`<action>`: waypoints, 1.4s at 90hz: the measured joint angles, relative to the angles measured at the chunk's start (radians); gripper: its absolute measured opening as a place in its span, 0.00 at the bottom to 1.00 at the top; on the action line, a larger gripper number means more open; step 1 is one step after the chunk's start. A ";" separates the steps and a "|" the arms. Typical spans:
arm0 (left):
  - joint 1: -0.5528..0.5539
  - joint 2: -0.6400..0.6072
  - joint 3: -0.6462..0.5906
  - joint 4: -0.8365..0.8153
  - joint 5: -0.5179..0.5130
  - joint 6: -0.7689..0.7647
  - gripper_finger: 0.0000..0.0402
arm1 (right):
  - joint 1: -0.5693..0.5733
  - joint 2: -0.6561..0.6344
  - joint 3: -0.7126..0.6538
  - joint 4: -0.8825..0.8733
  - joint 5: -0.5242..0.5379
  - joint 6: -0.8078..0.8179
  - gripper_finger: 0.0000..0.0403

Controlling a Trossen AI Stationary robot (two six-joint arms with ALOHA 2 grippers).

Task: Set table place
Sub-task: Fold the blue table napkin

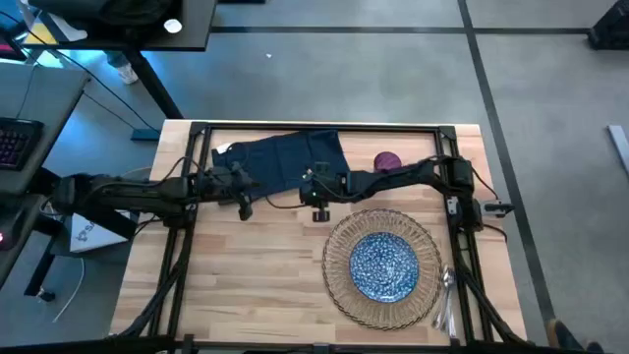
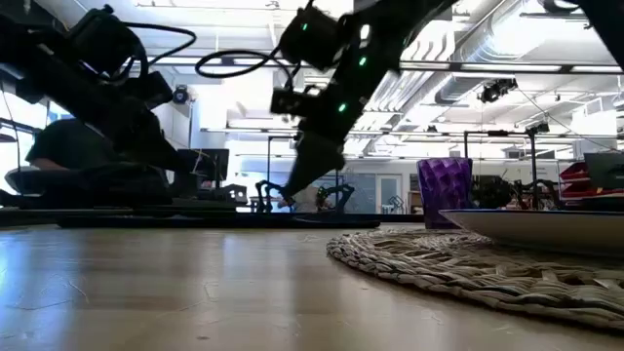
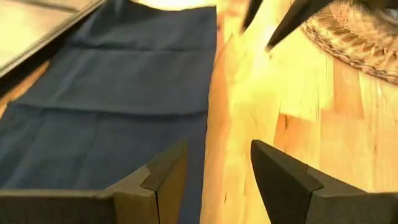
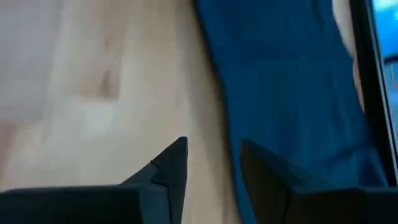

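The table (image 1: 246, 275) is the biggest thing seen. It is a wide top made of pale wood strips, and a black metal rail frame (image 1: 324, 126) runs around it. Its long side runs from left to right in the high view.

A dark blue cloth napkin (image 1: 280, 157) is laid flat at the far edge of the table. It is soft and has fold lines, and its long side runs along that far rail.

A round woven wicker mat (image 1: 339, 285) is laid on the near right part of the table. Its weave looks rough and bumpy. A round plate (image 1: 385, 265) with blue and white speckles is set in the middle of the mat. Shiny silver cutlery (image 1: 444, 295) is laid just beside the mat on the right, and it points from near to far.

A small purple cup (image 1: 387, 161) is stood upright behind the mat, just beside the napkin.

The left gripper (image 3: 217, 158) is held at the near edge of the napkin, with its fingers apart. The right gripper (image 4: 211, 155) is held near the napkin's near right corner, with its fingers apart too. Nothing is held in either one.
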 joint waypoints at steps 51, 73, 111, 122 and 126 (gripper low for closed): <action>-0.053 0.293 -0.018 0.299 -0.143 -0.039 0.41 | -0.045 0.170 0.003 0.235 0.128 -0.150 0.01; -0.053 0.401 -0.017 0.443 -0.090 -0.031 0.41 | 0.016 0.127 0.001 0.281 0.279 -0.250 0.00; -0.073 0.606 0.003 0.605 -0.140 -0.001 0.41 | 0.037 0.154 0.000 0.302 0.218 -0.198 0.02; -0.074 0.604 0.009 0.607 -0.155 0.006 0.41 | 0.031 0.159 0.002 0.339 0.166 -0.207 0.12; -0.074 0.596 0.009 0.602 -0.156 0.006 0.41 | 0.029 0.162 0.002 0.339 0.167 -0.207 0.18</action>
